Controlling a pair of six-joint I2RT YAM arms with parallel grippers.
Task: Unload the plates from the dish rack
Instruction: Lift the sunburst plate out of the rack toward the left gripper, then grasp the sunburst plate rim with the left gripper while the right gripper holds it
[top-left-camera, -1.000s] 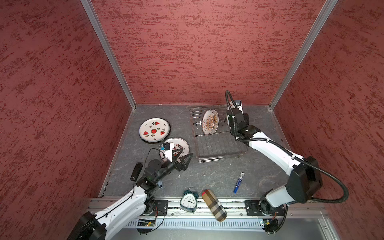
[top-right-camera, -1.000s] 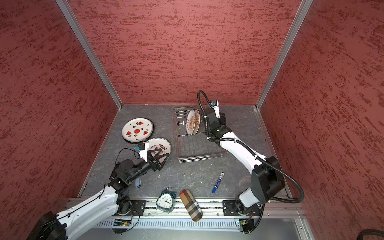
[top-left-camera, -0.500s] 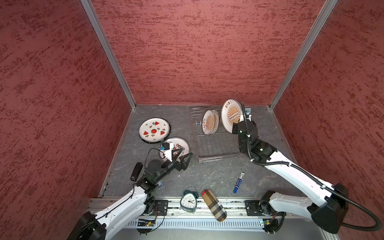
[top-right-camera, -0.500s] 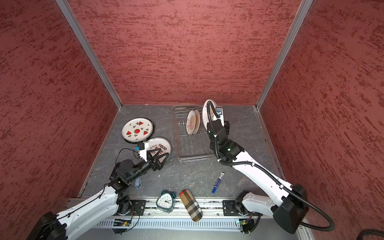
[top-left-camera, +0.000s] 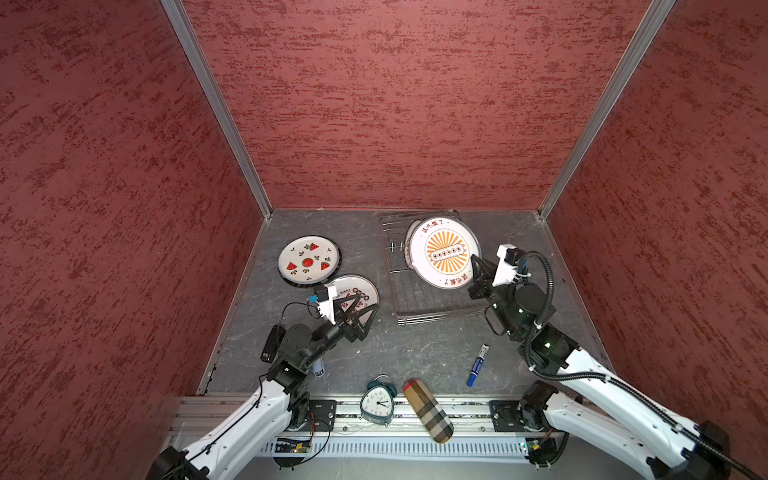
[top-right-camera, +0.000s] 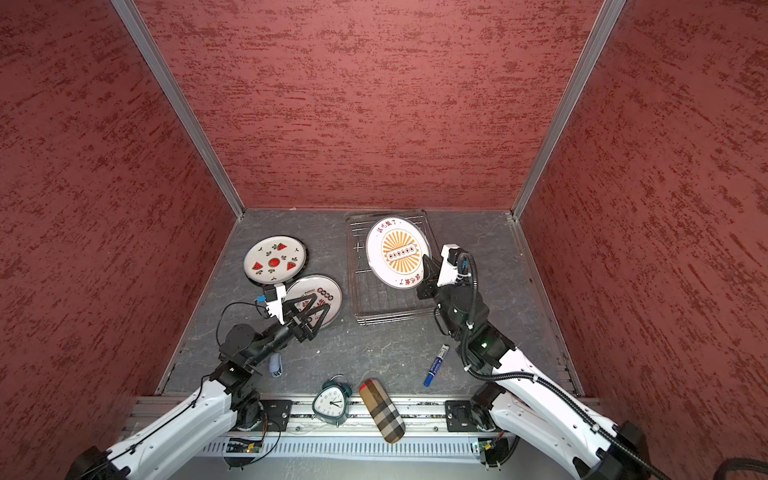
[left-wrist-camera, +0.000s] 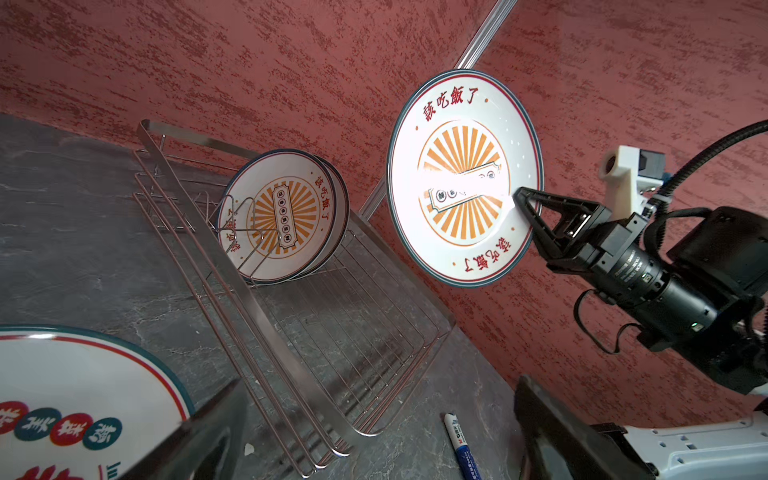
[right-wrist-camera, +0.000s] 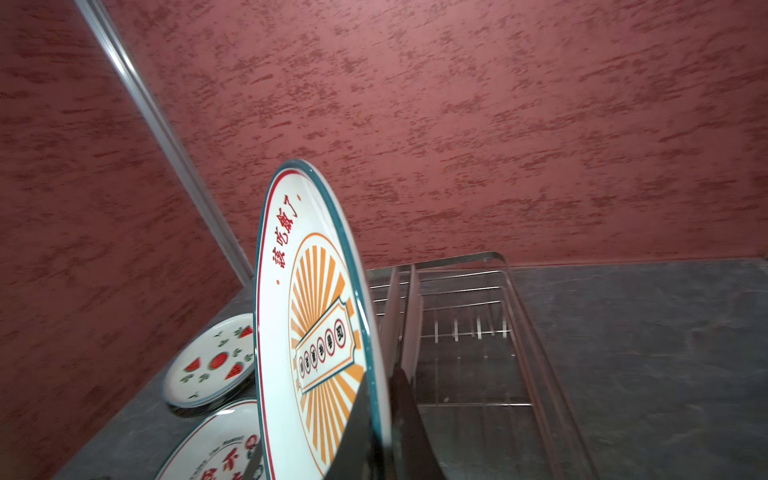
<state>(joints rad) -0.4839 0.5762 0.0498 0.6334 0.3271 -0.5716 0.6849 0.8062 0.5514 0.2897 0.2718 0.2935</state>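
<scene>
Nearest on the left, the left gripper hovered with its fingers spread wide and empty over the red-character plate, which lay flat on the table. A blue marker lay on the near right. Farther in on the right, the right gripper was clenched on the rim of a sunburst plate. It held the plate on edge and leaning, in the air above the dish rack and clear of the prongs. Beyond it, in the rack's far part, two more sunburst plates stood upright among the prongs. At the far left a watermelon plate lay flat on the table, just beyond the red-character one.

The step in hand looked like the carry: one plate was out of the rack but not yet set down. The next move would call for swinging it away from the rack, turning it from on-edge to flat, and lowering it onto bare table or onto a plate already down before letting go. With the grip on the rim alone, a slow turn seemed wise. Two plates were left to fetch.
</scene>
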